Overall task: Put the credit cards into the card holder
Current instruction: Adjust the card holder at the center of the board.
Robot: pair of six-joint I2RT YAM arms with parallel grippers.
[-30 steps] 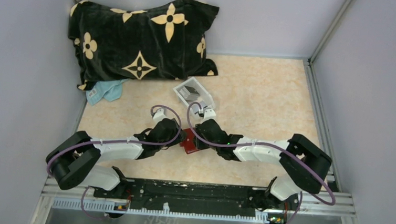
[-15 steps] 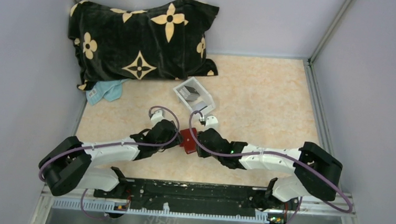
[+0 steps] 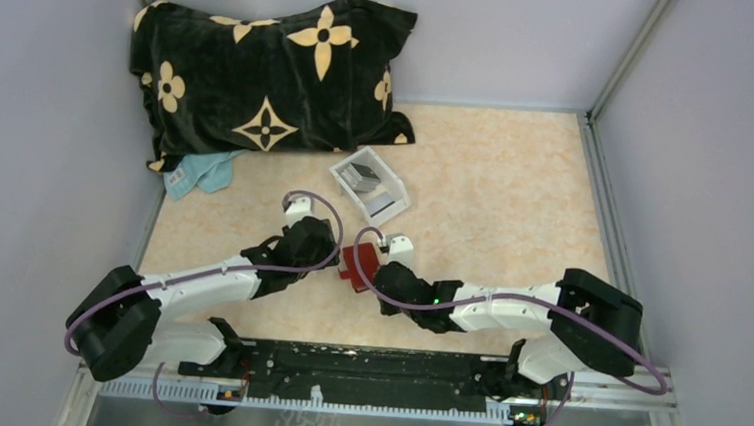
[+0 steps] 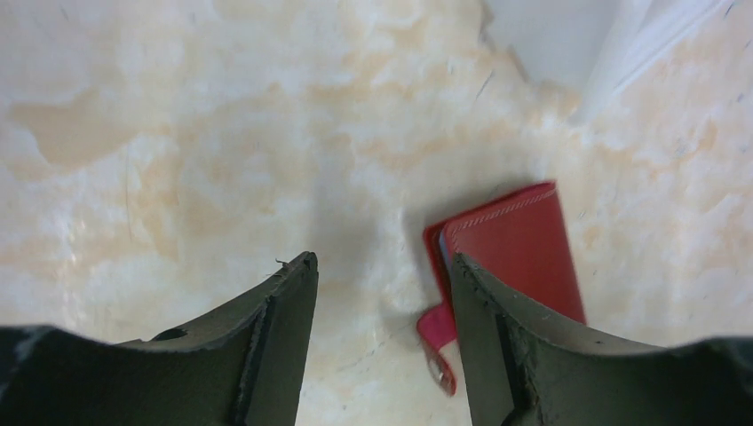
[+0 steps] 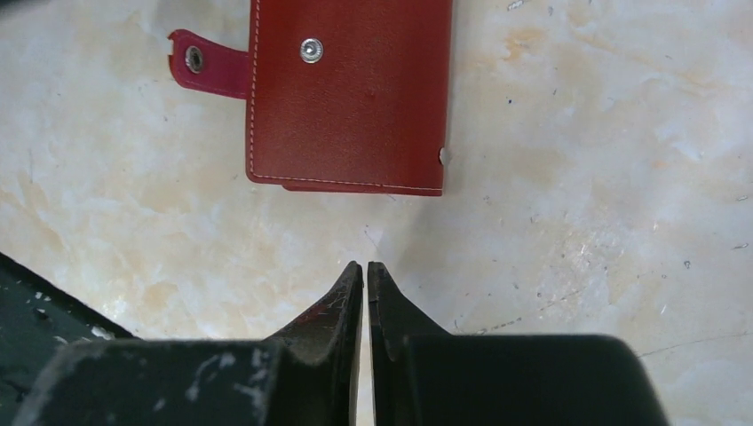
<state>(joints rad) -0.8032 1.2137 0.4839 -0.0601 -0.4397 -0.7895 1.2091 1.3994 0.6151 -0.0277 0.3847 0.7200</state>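
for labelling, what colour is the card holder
Red card holder; best in right wrist view.

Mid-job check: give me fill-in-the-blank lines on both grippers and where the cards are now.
The left gripper is ___, with nothing between its fingers. The right gripper is ___, just short of the card holder. The credit cards lie in the white ___.
Missing words: open; shut; tray.

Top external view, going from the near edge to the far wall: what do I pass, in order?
mounting rail → card holder → white tray → black patterned pillow. The blue cloth is left out because it sits level with the tray.
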